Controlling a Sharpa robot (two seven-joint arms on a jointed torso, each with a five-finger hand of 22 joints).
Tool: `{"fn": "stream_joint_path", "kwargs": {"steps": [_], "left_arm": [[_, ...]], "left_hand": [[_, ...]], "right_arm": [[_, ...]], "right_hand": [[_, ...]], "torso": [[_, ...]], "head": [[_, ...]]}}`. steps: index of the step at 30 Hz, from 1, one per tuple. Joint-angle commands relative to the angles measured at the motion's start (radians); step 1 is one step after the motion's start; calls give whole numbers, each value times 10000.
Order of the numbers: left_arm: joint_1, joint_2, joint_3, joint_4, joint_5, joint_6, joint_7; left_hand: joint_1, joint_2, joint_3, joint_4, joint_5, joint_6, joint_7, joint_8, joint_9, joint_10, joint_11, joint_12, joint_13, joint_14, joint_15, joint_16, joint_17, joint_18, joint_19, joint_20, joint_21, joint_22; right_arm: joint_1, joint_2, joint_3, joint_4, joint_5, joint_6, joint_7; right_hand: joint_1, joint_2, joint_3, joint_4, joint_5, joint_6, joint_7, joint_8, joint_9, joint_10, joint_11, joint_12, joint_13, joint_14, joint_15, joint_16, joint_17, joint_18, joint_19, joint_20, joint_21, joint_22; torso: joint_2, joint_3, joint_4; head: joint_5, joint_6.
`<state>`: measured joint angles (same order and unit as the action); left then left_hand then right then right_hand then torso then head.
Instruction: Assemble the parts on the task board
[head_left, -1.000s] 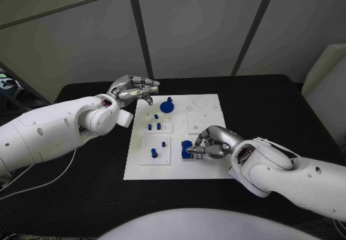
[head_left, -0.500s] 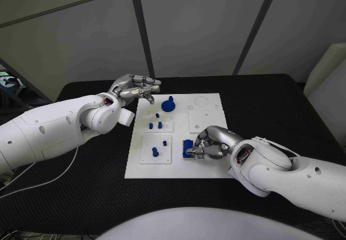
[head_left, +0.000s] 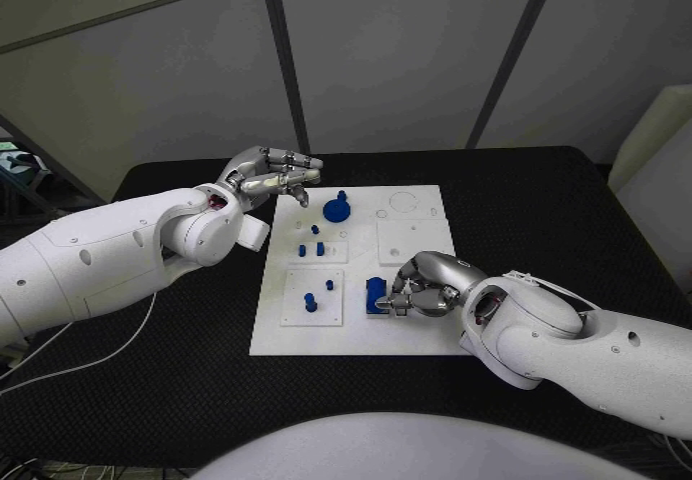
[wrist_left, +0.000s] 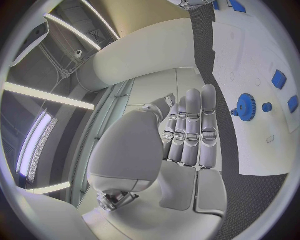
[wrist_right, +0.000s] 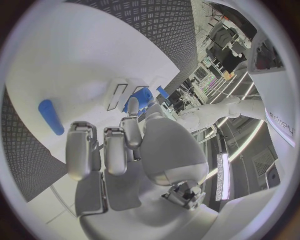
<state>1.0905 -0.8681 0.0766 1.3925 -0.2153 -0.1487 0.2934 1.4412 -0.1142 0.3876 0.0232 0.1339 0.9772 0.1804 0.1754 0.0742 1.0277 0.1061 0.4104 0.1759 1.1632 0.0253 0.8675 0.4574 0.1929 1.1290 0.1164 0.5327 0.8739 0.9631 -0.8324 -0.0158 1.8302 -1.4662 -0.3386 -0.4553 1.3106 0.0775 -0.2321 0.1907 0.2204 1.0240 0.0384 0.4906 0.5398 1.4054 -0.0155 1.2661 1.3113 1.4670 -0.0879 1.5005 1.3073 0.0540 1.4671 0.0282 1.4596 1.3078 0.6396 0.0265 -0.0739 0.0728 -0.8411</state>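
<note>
The white task board (head_left: 411, 335) lies at the frame's centre on the black worktop (head_left: 548, 200). Right of centre, the right hand (head_left: 421, 285) has its curled fingers at a blue part (head_left: 375, 296) on the board's lower right. In the upper left, the left hand (head_left: 271, 174) hovers with fingers curled together, holding nothing, beside the blue gear (head_left: 336, 210).

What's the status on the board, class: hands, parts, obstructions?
Left hand empty, fingers curled, at the task board far corner. Right hand on blue block; grip unclear. Blue gear lies free. Nothing blocking.
</note>
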Motion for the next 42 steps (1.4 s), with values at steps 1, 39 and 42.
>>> {"fn": "stream_joint_path", "kwargs": {"steps": [1,39,42], "left_arm": [[13,-1,6,6,36,104,28],[10,29,6,-58,36,184,-44],[0,45,6,-71,36,197,-38]], "left_hand": [[107,12,19,-65,10,-70,31,40,-10,-94,0,46,15,-80,-24,-19,-14,-99,35,0,-56,9],[122,52,63,-90,13,-90,46,52,-15,-131,14,64,10,-111,-16,-29,-35,-107,16,-2,-53,28],[109,58,63,-83,12,-91,49,54,-15,-135,17,66,9,-113,-13,-29,-38,-109,13,-1,-54,30]], "right_arm": [[16,64,5,-66,-111,-5,-150],[14,-238,-2,62,285,-213,1823],[14,-557,-5,244,607,-513,2727]], "right_hand": [[-4,96,-23,62,47,35,-68,25,13,263,-216,211,92,787,-73,51,1334,-155,100,-83,35,1161],[-325,-308,-506,241,-1191,-189,23,83,232,148,-137,-26,-4,762,-18,-21,1234,-113,-15,-40,-103,1019],[6,-153,-383,99,-899,-324,68,-10,212,68,-103,-130,-68,745,7,-65,1161,-87,-89,-24,-188,917]], "torso": [[7,4,21],[-47,2,-49],[-55,-6,-43]], "head": [[10,-8],[98,-1],[79,34]]}}
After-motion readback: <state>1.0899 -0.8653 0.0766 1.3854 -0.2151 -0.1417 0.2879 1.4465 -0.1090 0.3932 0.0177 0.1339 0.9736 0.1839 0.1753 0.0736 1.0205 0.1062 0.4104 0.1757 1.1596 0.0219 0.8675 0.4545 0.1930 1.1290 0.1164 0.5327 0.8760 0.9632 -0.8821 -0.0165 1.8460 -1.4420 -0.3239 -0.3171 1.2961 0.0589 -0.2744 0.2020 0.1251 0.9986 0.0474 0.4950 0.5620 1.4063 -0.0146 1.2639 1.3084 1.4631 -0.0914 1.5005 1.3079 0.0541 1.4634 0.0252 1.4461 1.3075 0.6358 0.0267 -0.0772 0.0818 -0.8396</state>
